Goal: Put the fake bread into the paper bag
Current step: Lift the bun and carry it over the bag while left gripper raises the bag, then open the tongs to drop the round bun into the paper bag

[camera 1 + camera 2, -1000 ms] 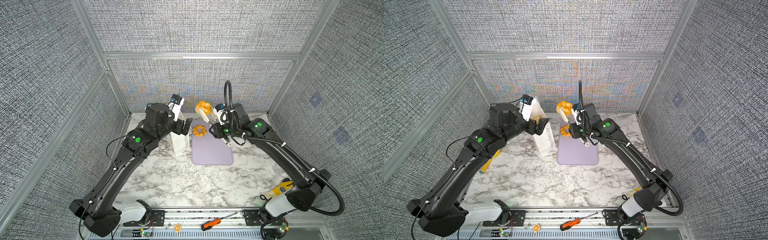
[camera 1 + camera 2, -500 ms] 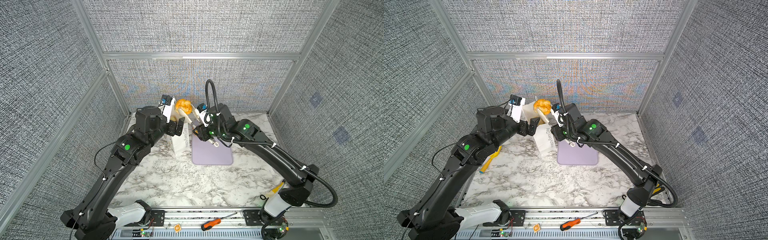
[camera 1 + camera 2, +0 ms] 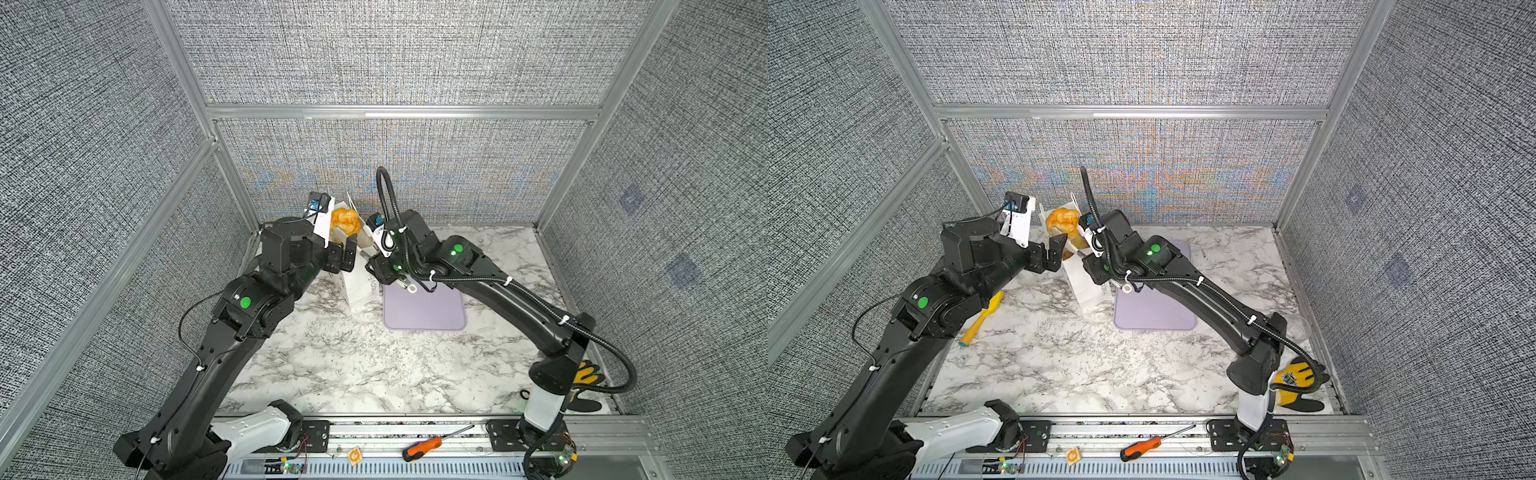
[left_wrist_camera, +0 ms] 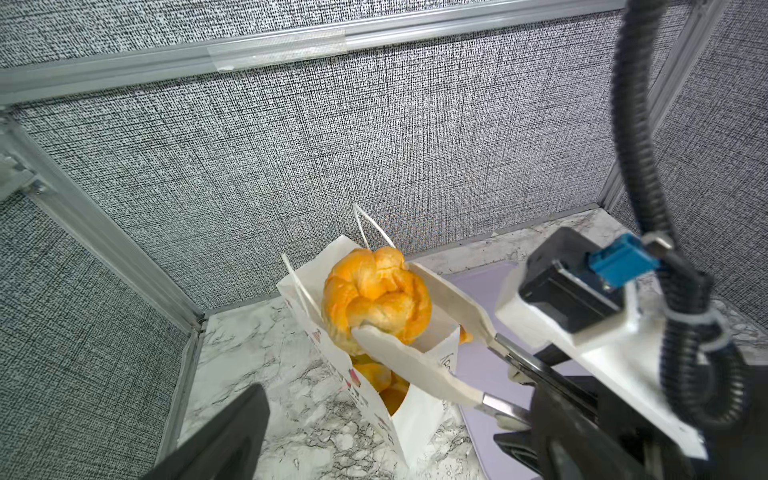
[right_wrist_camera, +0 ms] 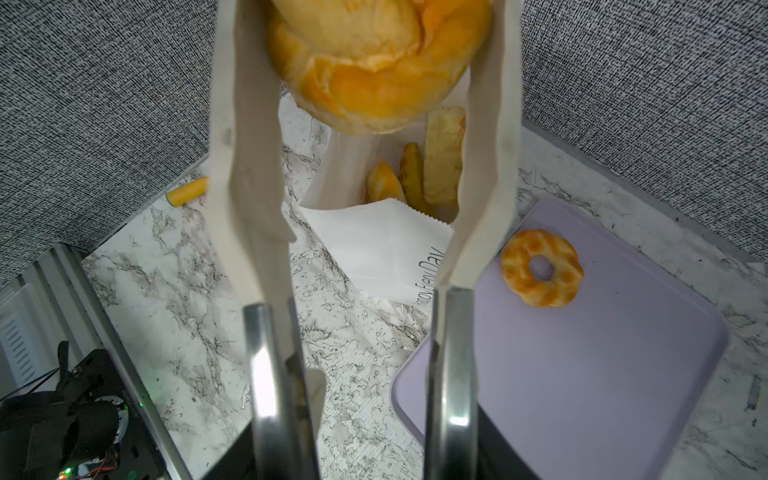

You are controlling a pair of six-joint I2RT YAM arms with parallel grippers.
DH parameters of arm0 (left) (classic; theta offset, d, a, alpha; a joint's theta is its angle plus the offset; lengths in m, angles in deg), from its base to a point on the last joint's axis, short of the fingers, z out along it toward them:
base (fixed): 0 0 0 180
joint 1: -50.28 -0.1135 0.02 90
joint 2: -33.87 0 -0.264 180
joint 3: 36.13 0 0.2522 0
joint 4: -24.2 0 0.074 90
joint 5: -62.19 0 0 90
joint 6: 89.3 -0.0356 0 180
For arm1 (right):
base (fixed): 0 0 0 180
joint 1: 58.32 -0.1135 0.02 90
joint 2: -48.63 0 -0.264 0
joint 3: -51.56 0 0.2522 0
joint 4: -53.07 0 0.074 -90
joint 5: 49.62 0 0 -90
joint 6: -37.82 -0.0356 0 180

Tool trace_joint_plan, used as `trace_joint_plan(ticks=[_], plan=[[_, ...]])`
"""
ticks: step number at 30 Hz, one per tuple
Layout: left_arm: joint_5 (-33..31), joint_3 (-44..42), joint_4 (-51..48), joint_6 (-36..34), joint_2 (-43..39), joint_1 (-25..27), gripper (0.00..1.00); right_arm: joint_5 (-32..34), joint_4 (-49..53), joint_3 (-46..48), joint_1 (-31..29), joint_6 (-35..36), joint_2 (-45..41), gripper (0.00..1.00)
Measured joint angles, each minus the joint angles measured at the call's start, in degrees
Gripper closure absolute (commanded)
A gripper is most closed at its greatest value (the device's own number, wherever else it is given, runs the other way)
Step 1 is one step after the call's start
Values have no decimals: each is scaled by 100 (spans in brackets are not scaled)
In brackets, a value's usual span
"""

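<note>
Marbled surface (image 3: 332,365), grey woven walls around. Standing on it, white paper bag (image 5: 374,245) printed "…Every Day", several pastries (image 5: 415,178) already inside. Right gripper (image 4: 388,301) clamped on braided bread (image 5: 374,83), poised directly above bag mouth. Left gripper (image 3: 343,254) spread wide, empty, just beside bag. Ring pastry (image 5: 540,268) lying on lilac mat (image 5: 602,374), next to bag's lettered side.

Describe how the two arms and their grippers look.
The left arm and right arm are black with white bases and green dots. A ribbed black hose runs along the right one. The left gripper is black and blocky; the right gripper has long cream fingers on steel stems.
</note>
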Motion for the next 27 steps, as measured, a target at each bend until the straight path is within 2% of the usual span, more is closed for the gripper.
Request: trace_joint_plan(ticks=[18,27], plan=[[79,-232,-35,76,13,-81,1,24,697,-750,184,-20,651,46],[398,-358,-111,229,109,-94,1,59,966,-1108,186,-20,876,37]])
